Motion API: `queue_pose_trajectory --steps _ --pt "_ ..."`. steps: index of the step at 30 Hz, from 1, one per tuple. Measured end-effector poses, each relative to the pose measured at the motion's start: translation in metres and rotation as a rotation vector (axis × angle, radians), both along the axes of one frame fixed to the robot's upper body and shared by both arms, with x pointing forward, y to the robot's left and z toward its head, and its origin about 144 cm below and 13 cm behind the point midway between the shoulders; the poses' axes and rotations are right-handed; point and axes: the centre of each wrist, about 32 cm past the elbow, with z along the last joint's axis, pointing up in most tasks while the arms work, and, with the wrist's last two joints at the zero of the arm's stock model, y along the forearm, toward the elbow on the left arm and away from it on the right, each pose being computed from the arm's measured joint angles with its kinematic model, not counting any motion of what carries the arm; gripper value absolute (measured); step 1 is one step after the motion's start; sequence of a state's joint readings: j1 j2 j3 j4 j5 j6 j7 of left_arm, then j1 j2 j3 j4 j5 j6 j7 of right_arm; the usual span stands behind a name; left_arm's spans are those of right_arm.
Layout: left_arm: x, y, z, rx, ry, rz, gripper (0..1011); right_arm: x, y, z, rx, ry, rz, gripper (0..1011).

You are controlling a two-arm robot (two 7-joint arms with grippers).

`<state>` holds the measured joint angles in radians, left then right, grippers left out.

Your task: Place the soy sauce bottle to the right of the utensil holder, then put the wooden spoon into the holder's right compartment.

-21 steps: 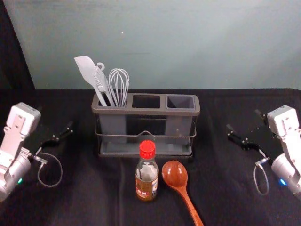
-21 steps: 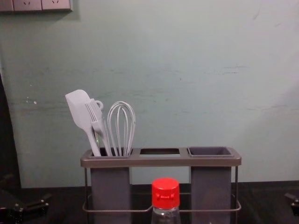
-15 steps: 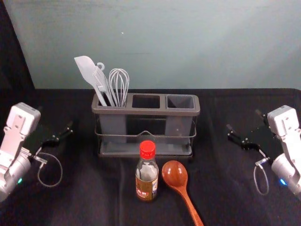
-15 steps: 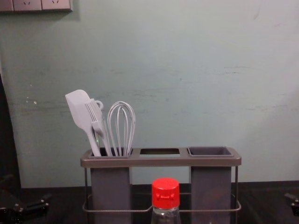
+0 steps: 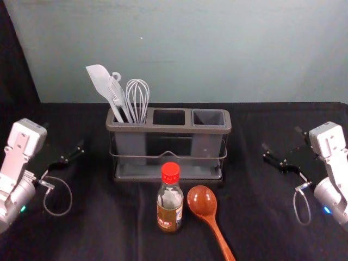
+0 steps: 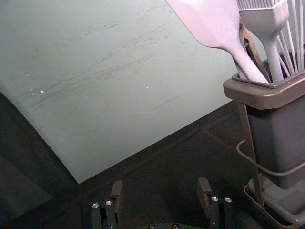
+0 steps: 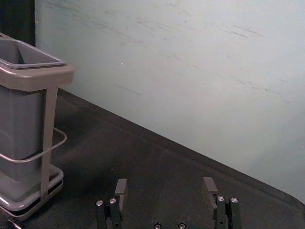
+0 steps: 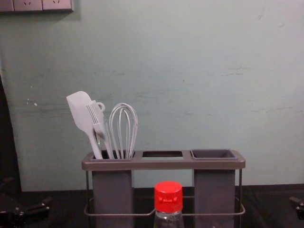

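Observation:
The soy sauce bottle [image 5: 170, 205] stands upright in front of the utensil holder [image 5: 168, 129], its red cap [image 8: 168, 196] showing in the chest view. Just right of the bottle lies the wooden spoon [image 5: 202, 202], bowl toward the holder, handle toward the near edge. My left gripper [image 5: 63, 136] is left of the holder, apart from it; in its wrist view the left gripper [image 6: 160, 191] is open and holds nothing. On the other side, my right gripper [image 5: 281, 138] is well to the right of holder and spoon; the right gripper [image 7: 165, 191] is also open and empty.
A white spatula [image 5: 101, 83], a brush and a whisk [image 5: 137, 95] stand in the holder's left compartment. Its right compartment [image 5: 209, 118] is empty. Behind the dark-covered table [image 5: 255, 217] rises a pale wall [image 5: 217, 49].

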<state>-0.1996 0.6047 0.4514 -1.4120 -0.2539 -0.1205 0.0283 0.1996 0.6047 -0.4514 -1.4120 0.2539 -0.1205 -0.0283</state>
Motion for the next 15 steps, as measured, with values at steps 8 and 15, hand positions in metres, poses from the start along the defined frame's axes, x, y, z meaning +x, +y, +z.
queue_pose_trajectory --steps 8,15 --pt "0.0000 0.0000 0.0000 0.000 0.000 0.000 1012 0.0000 0.0000 0.0000 0.000 0.000 0.000 1002" --pt "0.0000 0.0000 0.0000 0.000 0.000 0.000 1011 0.0000 0.0000 0.0000 0.000 0.000 0.000 1002"
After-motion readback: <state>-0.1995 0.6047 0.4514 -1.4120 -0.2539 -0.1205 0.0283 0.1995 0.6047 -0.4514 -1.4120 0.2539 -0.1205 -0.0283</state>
